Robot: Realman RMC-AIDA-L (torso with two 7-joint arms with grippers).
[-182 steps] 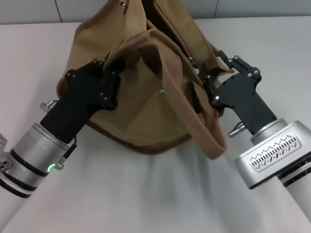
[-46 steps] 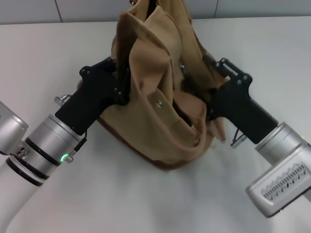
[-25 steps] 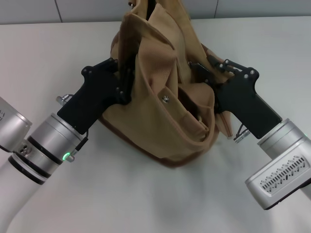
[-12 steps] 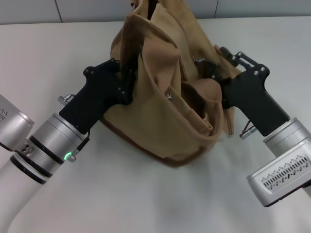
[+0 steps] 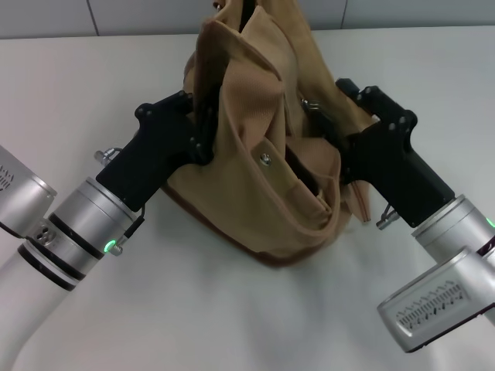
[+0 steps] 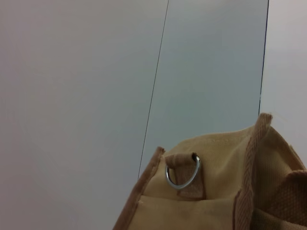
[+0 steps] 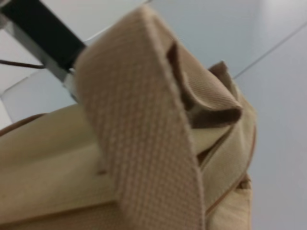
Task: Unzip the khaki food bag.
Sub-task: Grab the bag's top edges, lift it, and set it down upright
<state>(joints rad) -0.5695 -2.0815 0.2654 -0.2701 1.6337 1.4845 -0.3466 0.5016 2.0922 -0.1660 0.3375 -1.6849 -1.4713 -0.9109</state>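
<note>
The khaki food bag (image 5: 263,193) stands crumpled in the middle of the white table, with its front snap (image 5: 265,158) facing me and its brown base trim (image 5: 224,232) below. My left gripper (image 5: 203,127) is clamped on the bag's left side. My right gripper (image 5: 329,120) is pushed into the folds at the bag's top right, next to a small silver zipper pull (image 5: 309,103). The left wrist view shows a corner of the bag (image 6: 216,191) with a metal D-ring (image 6: 182,173). The right wrist view shows a wide webbing handle (image 7: 144,120) close up.
The white table (image 5: 232,325) stretches around the bag. A grey wall panel (image 5: 139,15) runs along the table's far edge. Both forearms lie low over the table on either side of the bag.
My right gripper has shifted a little left and towards me at the bag's top, and the folds beside it have changed shape. The left gripper has stayed on the bag's left side.
</note>
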